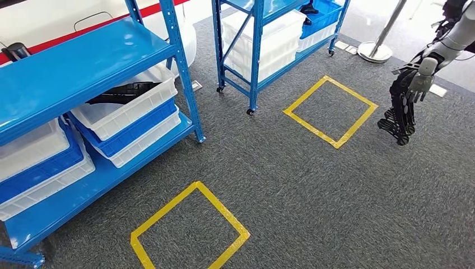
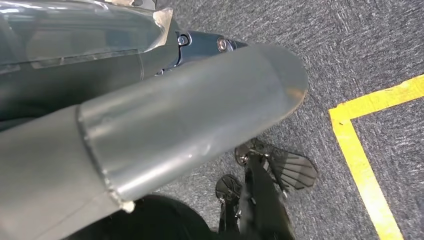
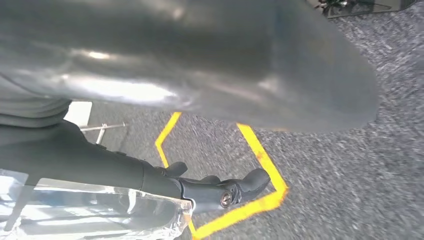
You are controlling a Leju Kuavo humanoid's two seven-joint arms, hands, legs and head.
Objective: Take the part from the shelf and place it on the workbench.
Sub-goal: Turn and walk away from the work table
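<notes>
Black part (image 1: pixel 124 89) lies in the top white bin (image 1: pixel 147 100) on the left shelf (image 1: pixel 84 61), long axis along the bin. Right hand (image 1: pixel 420 78) hangs well apart to the right, fingers loose and empty. Left hand (image 2: pixel 200 45) is empty, though whether it's open can't be told. Lower stacked bins (image 1: pixel 33 168) have hidden contents.

Two blue shelves (image 1: pixel 84 67) – two yellow tape squares (image 1: pixel 330 110) – several bins (image 1: pixel 126 109).
</notes>
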